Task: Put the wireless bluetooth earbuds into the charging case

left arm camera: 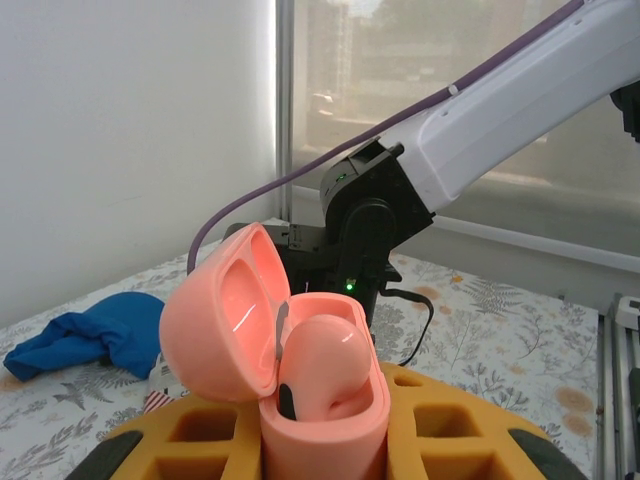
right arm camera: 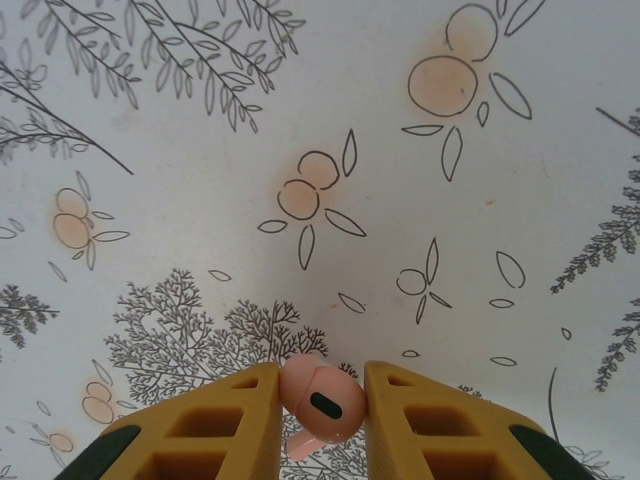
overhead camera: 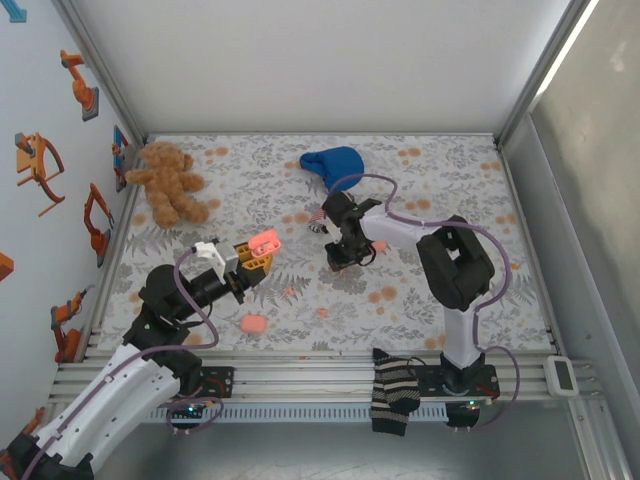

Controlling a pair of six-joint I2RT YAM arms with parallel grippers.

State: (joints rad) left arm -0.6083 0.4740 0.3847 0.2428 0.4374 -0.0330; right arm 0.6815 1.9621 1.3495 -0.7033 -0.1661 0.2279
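While the charging case [left arm camera: 230, 320] gapes open, right end effector [right arm camera: 320, 373] pinches 1 earbud [right arm camera: 322, 402].

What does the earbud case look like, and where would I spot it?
Start at the teddy bear in the far left corner and come towards the near edge to the left gripper. The case is the pink box clamped in its yellow fingers. Unlike the pink lump lying on the table nearby, its lid stands open.
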